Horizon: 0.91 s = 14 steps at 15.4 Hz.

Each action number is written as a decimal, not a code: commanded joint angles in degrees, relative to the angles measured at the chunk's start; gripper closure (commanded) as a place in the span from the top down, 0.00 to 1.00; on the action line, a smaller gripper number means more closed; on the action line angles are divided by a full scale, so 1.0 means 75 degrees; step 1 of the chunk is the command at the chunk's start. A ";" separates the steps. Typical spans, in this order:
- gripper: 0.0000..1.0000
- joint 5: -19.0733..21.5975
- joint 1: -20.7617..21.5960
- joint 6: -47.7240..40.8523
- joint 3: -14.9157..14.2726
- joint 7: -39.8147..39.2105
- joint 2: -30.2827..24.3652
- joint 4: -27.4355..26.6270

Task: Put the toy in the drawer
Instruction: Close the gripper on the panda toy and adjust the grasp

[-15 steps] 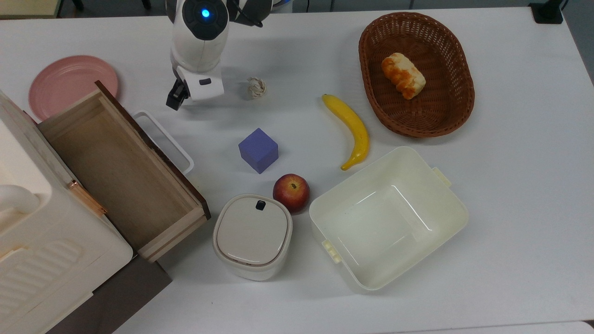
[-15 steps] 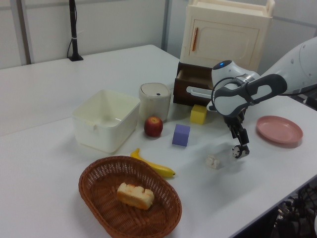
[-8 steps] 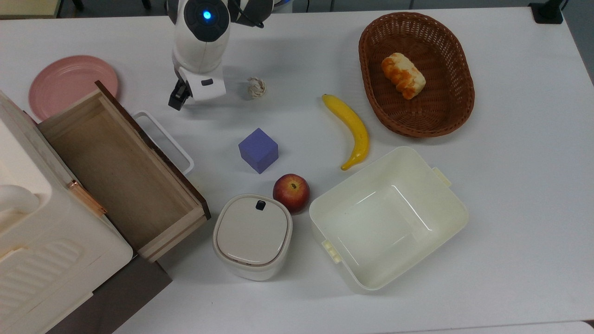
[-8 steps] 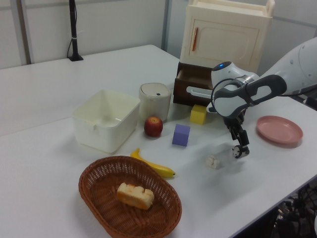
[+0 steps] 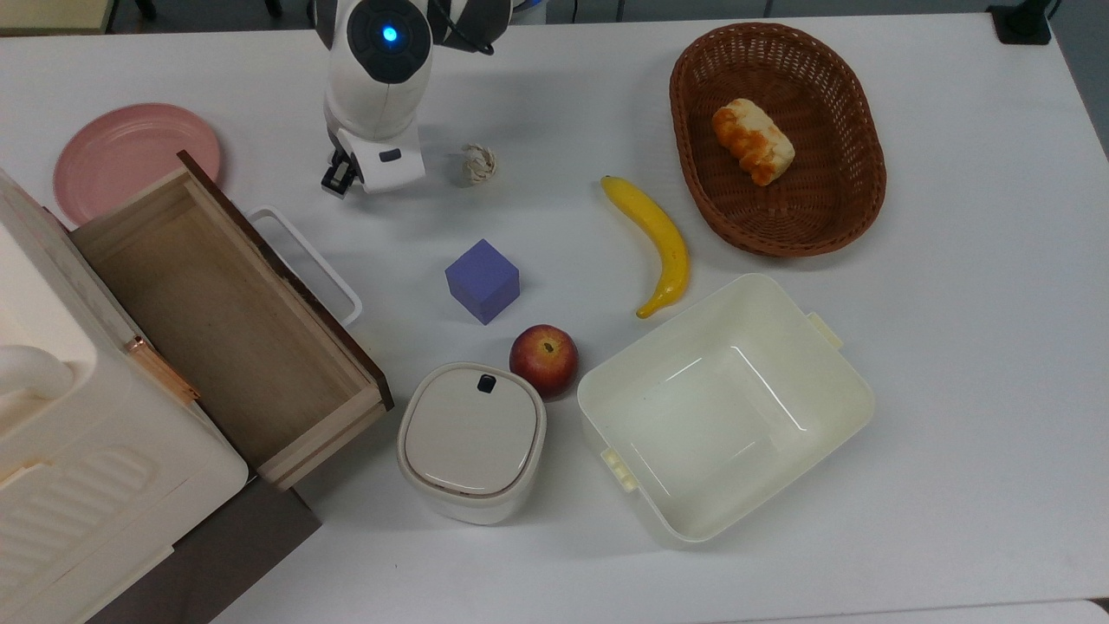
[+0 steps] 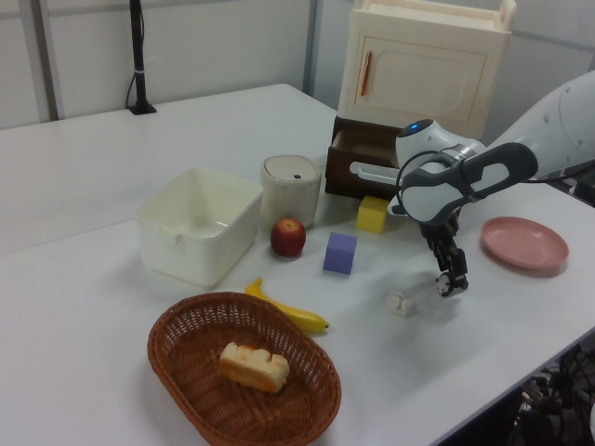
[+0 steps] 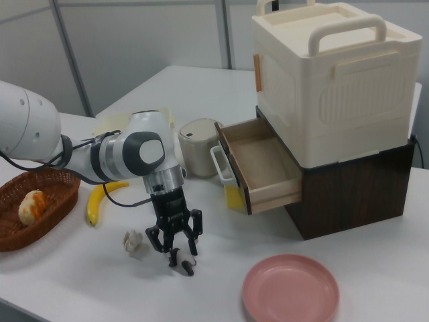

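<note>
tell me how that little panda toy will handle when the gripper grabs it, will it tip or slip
The panda toy looks like a small rigid figurine, so probably light and stiff. It seems to lie tilted beneath the open gripper, so it may shift or topple on contact. Its rounded body could slip between the fingers.

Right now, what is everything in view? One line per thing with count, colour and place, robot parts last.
toy: 1, black and white, on the table right below the gripper.
drawer: 1, light wood with dark front, pulled open, nothing seen inside.
cabinet: 1, cream, above the drawer.
plate: 1, pink, beside the drawer.
woven ball: 1, beige, next to the gripper.
cube: 1, purple, mid-table.
yellow block: 1, below the drawer's front.
apple: 1, red, touching the lidded container.
lidded container: 1, cream.
banana: 1, yellow.
tub: 1, cream.
basket: 1, brown.
bread: 1, in the basket.
gripper: 1, black, open, over the toy.
</note>
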 commanded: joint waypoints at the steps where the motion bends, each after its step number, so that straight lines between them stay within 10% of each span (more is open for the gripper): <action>1: 0.31 -0.0132 0.0042 0.0060 -0.0007 -0.0121 -0.0053 -0.0091; 14: 0.12 -0.0132 0.0018 0.0072 -0.0007 -0.0109 -0.0041 -0.0009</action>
